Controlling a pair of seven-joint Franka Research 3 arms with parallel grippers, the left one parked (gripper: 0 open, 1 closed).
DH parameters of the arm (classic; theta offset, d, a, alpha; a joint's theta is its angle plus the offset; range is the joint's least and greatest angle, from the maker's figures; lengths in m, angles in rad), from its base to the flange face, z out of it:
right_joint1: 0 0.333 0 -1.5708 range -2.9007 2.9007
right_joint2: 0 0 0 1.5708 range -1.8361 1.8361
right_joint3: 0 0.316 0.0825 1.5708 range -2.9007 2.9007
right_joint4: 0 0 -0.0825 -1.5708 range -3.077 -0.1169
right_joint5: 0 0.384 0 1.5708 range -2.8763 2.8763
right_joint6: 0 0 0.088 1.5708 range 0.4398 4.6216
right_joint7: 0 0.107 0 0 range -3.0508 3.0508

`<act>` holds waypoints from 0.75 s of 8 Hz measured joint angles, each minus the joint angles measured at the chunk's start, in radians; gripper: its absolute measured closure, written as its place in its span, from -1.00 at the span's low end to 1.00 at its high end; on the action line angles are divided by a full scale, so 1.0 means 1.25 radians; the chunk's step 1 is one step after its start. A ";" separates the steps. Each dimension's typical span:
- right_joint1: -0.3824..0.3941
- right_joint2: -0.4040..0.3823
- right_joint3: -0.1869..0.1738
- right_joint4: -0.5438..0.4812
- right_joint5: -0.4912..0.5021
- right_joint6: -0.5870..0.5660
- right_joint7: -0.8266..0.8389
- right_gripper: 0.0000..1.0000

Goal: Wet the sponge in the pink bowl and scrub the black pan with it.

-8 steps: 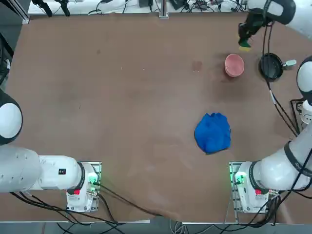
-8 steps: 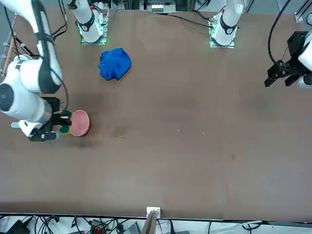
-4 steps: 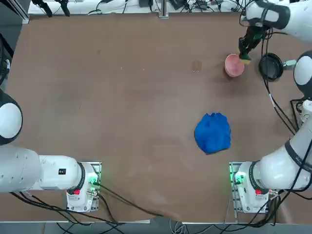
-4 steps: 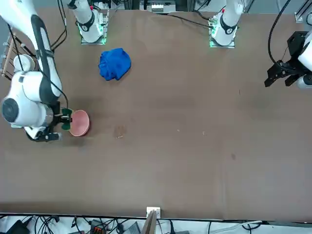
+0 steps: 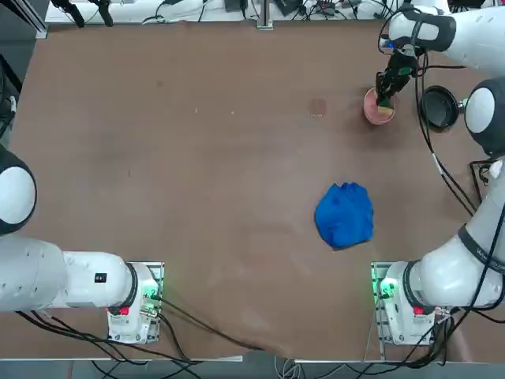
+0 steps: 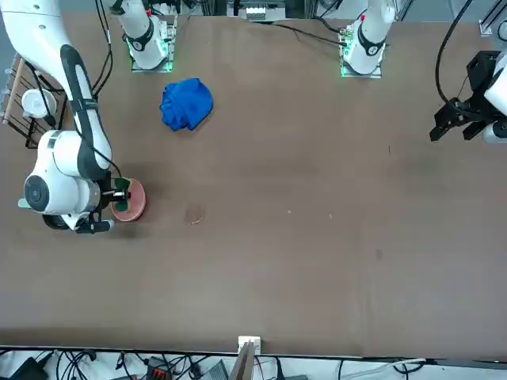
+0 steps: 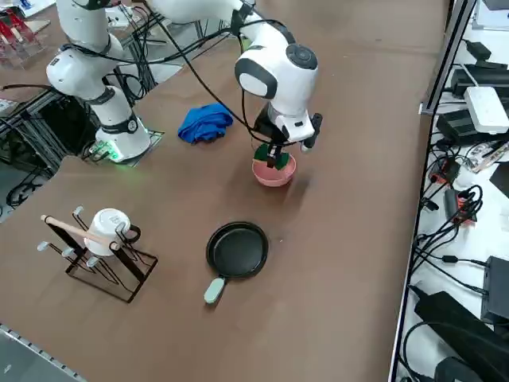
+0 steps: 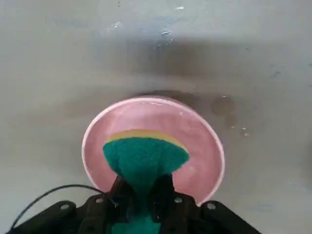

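This place is a robotics lab, or a workshop for robots. I see it from two white robot arms [image 5: 442, 276], which are fixed with metal base plates [image 5: 388, 309] at one long edge of a wide brown table [image 5: 197, 197]. Many black cables [image 5: 442, 347] run beside these bases. Along the opposite long edge there is a white surface [image 7: 477, 239], and on it lie black electronic boxes [image 7: 457, 330], a white device [image 7: 487, 110] and tangled wires [image 7: 469, 207]. A metal profile post [image 6: 245, 360] stands at this edge. Kitchen things are also on the table: a black pan [image 7: 237, 250], a pink bowl [image 7: 273, 170] and a rack [image 7: 111, 267] with a white cup [image 7: 107, 231].
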 joint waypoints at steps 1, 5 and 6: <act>0.003 0.011 0.000 0.000 0.000 0.011 0.000 0.60; 0.002 0.057 -0.001 0.000 0.000 0.052 0.000 0.57; 0.001 0.066 -0.001 0.000 0.000 0.057 0.000 0.55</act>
